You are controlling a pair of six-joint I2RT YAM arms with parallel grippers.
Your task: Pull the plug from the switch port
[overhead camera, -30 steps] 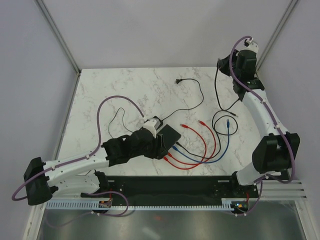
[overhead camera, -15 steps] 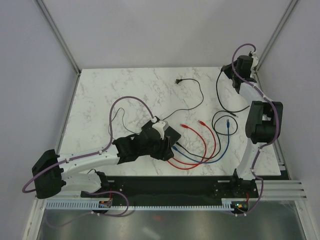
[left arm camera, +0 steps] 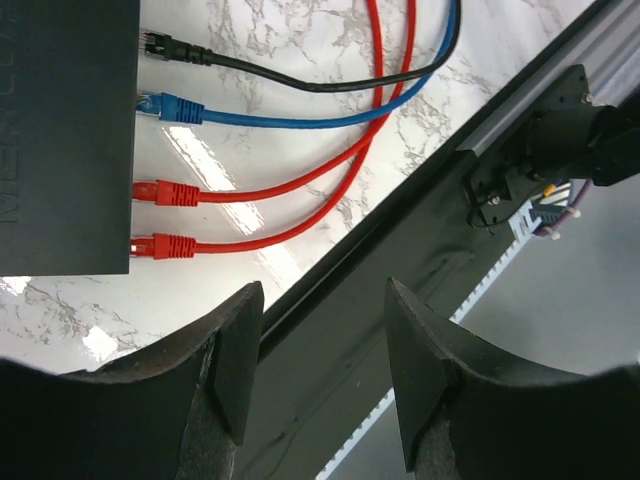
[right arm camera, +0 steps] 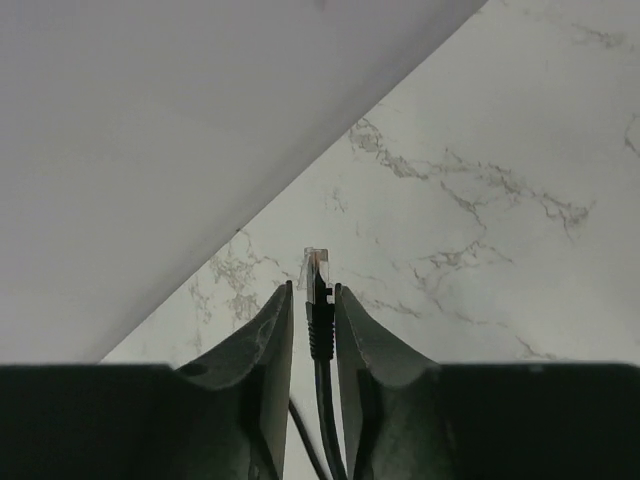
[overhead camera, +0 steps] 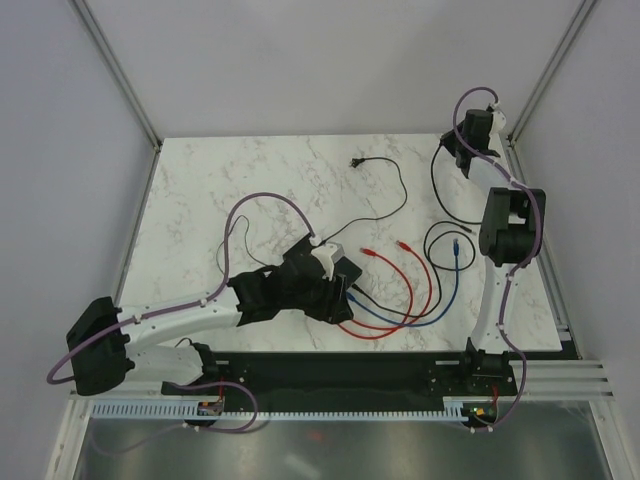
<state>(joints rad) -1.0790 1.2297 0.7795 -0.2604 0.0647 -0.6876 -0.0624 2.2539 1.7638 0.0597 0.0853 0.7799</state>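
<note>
Your switch (left arm camera: 65,130) lies flat on the table (overhead camera: 250,180), near the middle of its front edge and partly under the left arm. Four leads sit in the ports along one side: a black plug (left arm camera: 165,45), a blue plug (left arm camera: 165,105) and two red plugs (left arm camera: 160,192). Your left hand (left arm camera: 322,300) hangs just off that side, above the table just behind the dark front rail (left arm camera: 420,210). Its fingers are spread wide with nothing between them.

Your right hand (right arm camera: 313,292) is raised at the far right corner, well apart from the switch. Its fingers are just opening around a clear-tipped plug (right arm camera: 316,265), at the black boot. The tip sticks out past the fingertips, in no port. Its black cord (right arm camera: 325,420) trails back between the fingers.
</note>
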